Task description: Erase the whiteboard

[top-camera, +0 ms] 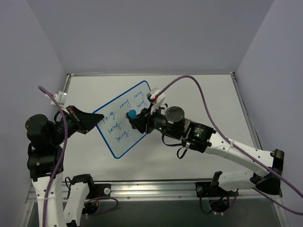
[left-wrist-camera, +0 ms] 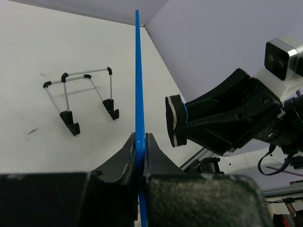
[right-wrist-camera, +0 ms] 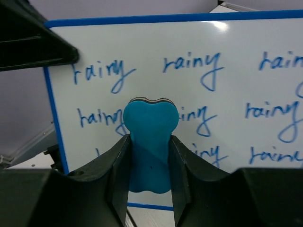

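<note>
The whiteboard [top-camera: 124,118], blue-framed and covered with rows of blue "rainy" handwriting [right-wrist-camera: 189,66], is held up tilted over the table. My left gripper [top-camera: 97,122] is shut on its left edge; in the left wrist view the board shows edge-on as a thin blue strip [left-wrist-camera: 138,71] clamped between the fingers [left-wrist-camera: 140,146]. My right gripper [right-wrist-camera: 149,156] is shut on the small blue eraser [right-wrist-camera: 150,142], whose felt end faces the board's written side near the middle row. In the top view the eraser [top-camera: 131,114] sits over the board's centre.
A thin silver wire stand [left-wrist-camera: 85,97] lies on the white table behind the board. The right arm [top-camera: 208,139] stretches across the table from the lower right. Purple cables [top-camera: 208,104] loop above both arms. Grey walls close in the table.
</note>
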